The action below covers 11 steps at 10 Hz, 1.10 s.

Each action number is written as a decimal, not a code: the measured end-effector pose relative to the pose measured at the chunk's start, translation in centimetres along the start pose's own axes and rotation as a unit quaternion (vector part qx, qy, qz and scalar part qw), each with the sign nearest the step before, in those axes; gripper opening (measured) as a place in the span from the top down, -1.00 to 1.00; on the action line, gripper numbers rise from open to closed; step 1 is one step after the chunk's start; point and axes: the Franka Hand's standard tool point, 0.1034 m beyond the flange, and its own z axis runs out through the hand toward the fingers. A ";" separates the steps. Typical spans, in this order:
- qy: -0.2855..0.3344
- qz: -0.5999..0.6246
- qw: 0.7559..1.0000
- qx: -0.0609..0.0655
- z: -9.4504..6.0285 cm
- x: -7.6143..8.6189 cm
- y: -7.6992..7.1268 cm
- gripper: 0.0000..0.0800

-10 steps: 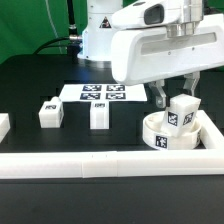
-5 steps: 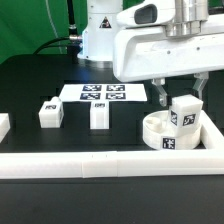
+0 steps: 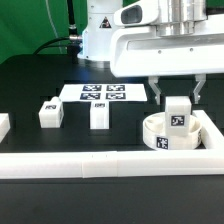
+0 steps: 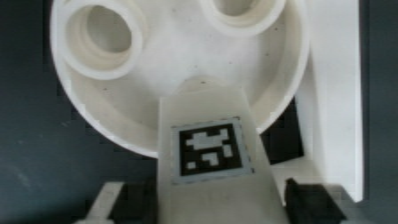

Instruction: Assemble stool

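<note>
The white round stool seat lies on the black table at the exterior view's right, against the border rails. One white tagged leg stands upright in a socket of the seat. My gripper is straight above this leg, closed on it, with a finger on each side. In the wrist view the leg rises from the seat between my fingers, with two empty sockets beyond. My gripper holds it. Two more legs lie loose on the table.
The marker board lies behind the loose legs. A long white border rail runs along the front, and another rail closes the right side. A white piece sits at the left edge. The robot base stands behind.
My fingers have stayed closed on the leg. The leg has gone from tilted to upright in the seat.
</note>
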 end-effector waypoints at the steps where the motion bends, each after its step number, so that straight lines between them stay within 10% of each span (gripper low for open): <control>1: 0.000 0.007 1.000 0.000 0.0 0.0 0.0 0.15; 4: 0.002 -0.014 1.000 0.001 -0.7 0.5 0.4 -0.57; 8: 0.011 -0.058 0.998 -0.008 -2.0 2.1 5.5 -0.62; 11: 0.010 -0.064 0.998 -0.010 -1.9 2.2 5.9 -0.62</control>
